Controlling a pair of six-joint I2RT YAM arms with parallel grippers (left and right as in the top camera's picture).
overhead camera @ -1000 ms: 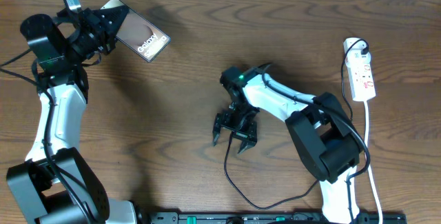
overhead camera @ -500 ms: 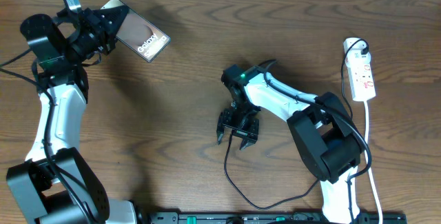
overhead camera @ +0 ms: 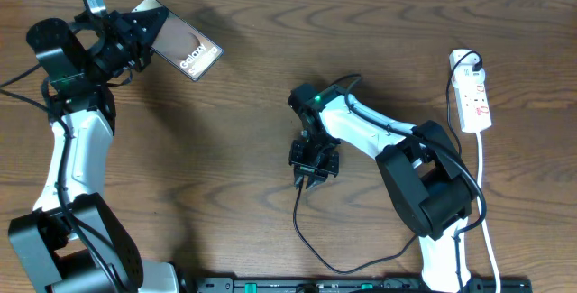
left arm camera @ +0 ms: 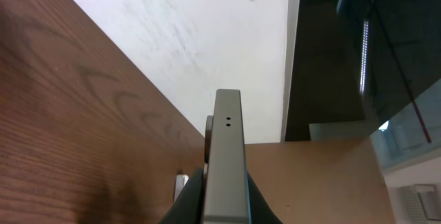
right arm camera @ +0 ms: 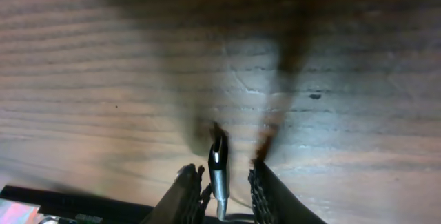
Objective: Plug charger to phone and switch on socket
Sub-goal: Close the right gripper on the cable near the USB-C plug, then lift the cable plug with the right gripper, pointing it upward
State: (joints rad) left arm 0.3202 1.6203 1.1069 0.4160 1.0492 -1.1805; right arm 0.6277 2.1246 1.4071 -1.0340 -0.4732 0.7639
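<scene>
Charger tip (right arm camera: 218, 158), between parted right jaws

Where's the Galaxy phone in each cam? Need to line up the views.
Overhead: the phone is upper left, lettered side facing up, one end in the left gripper.
Left wrist: seen edge-on at bottom centre, two small holes near its far end.
Right wrist: not in it.
Shared landmark: the brown wooden table, visible in all three views.
</scene>
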